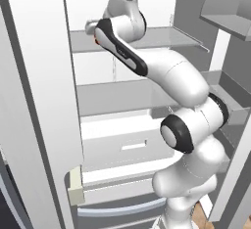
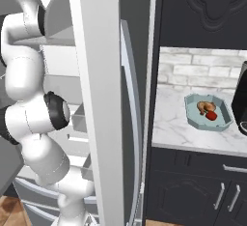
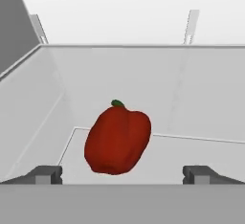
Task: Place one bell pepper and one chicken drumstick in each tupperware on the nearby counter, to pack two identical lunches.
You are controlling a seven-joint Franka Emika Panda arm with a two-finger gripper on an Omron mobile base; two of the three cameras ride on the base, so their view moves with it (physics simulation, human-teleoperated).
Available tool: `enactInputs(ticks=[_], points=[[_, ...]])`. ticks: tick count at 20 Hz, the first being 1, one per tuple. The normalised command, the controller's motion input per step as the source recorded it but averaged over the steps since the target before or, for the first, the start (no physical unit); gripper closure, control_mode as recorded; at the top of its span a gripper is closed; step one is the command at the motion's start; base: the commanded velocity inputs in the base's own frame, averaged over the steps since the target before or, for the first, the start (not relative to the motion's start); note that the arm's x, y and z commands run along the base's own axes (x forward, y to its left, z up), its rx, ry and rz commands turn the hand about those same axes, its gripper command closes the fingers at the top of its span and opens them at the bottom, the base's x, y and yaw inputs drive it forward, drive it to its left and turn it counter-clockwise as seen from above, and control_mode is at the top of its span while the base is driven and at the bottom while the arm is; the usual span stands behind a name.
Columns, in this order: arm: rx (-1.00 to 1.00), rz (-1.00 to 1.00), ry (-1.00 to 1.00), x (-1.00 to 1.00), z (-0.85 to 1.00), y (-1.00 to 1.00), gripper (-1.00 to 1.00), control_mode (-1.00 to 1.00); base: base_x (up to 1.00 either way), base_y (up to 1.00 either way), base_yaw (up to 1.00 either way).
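Fetching second bell pepper (image 3: 118, 138) from fridge shelf (image 3: 191, 156) — jaws spread wide, pepper between, untouched. Next: advance, pinch, carry to grey tupperware on desk (image 2: 173, 123).

Glossy smooth red pepper (image 3: 117, 139), veined marble bench (image 2: 178, 126), smooth plastic-looking teal tub (image 2: 192, 114), translucent glassy shelf (image 1: 162, 37)

The white jointed robot arm with dark joint bands (image 1: 181, 125) rises from the lower right and bends up and leftward into an open white refrigerator. Its upper end reaches over a flat grey glass shelf (image 1: 162, 39). Below sit pale white plastic drawers (image 1: 122, 147), stacked.
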Motion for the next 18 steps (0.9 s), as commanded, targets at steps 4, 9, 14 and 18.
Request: enactInputs(ticks=[4, 9, 14, 18], points=[[-0.04, 0.0, 0.1, 0.28, -0.38, 0.01, -1.0, -1.0, 0.0, 0.0, 0.0], [0.0, 0.0, 0.03, 0.18, -0.26, 0.02, -1.0, -1.0, 0.0, 0.0, 0.0], [0.0, 0.0, 0.0, 0.26, -0.22, 0.05, -1.0, -1.0, 0.0, 0.0, 0.0], [0.0, 0.0, 0.0, 0.18, -0.13, 0.01, 1.0, -1.0, 0.0, 0.0, 0.0]])
